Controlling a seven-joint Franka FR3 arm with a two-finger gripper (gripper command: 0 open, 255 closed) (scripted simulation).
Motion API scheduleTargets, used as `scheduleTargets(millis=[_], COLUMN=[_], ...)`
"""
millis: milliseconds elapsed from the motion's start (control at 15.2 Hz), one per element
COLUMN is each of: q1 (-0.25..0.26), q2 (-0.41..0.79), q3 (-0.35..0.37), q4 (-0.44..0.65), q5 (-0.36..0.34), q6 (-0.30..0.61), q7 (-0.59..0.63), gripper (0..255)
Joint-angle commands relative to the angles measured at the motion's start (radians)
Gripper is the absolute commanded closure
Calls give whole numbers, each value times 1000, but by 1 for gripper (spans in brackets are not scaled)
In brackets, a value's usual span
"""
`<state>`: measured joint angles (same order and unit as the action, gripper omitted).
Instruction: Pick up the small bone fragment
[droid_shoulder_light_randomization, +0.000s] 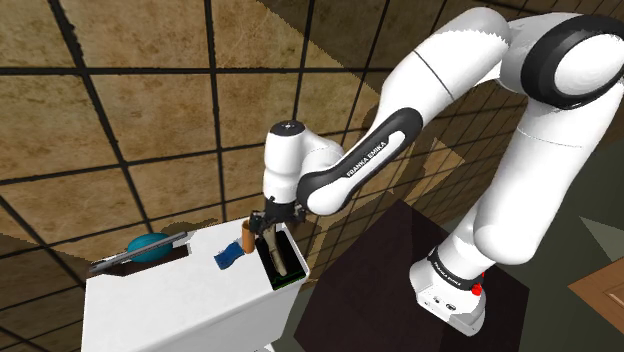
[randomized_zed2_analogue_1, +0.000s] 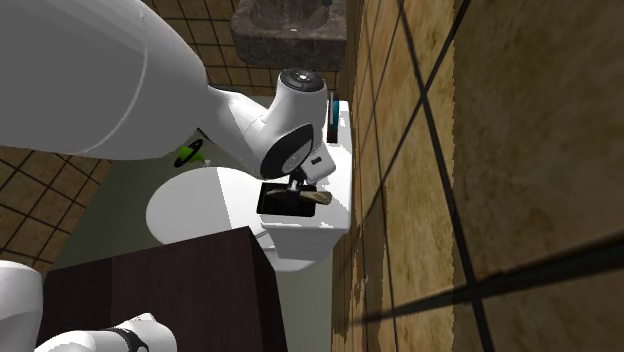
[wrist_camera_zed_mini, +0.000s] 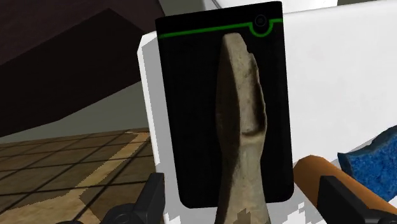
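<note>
A pale, elongated bone fragment (wrist_camera_zed_mini: 242, 114) lies lengthwise on a flat black slab with a green line (wrist_camera_zed_mini: 191, 95), which rests on a white toilet tank top (wrist_camera_zed_mini: 331, 76). My gripper (wrist_camera_zed_mini: 245, 203) hangs just above the bone, open, one black finger (wrist_camera_zed_mini: 149, 197) on each side and neither touching it. In the shoulder view the gripper (droid_shoulder_light_randomization: 268, 222) points down at the bone (droid_shoulder_light_randomization: 273, 246) on the slab (droid_shoulder_light_randomization: 285, 258). The second exterior view shows the bone (randomized_zed2_analogue_1: 316, 197) poking out from under the hand.
An orange cylinder and a separate blue sponge-like piece are close beside the slab. A teal bowl (droid_shoulder_light_randomization: 148, 246) and a grey flat strip (droid_shoulder_light_randomization: 135, 257) sit at the tank's far end. Tiled wall runs behind; my dark stand (droid_shoulder_light_randomization: 400, 270) is alongside.
</note>
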<state>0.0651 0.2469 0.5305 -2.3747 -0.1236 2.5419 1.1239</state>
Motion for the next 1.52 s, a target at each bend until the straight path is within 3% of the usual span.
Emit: scheduleTargets(millis=[0, 528, 594, 1188, 1452], q1=[19, 58, 58, 57, 32], q2=[46, 135, 135, 135, 81], q3=[-16, -68, -68, -68, -34], q4=[17, 26, 26, 26, 19], q5=[-32, -106, -106, -106, -62], q6=[24, 97, 96, 97, 53], q7=[35, 83, 84, 83, 55], gripper=[0, 0, 255, 255, 255])
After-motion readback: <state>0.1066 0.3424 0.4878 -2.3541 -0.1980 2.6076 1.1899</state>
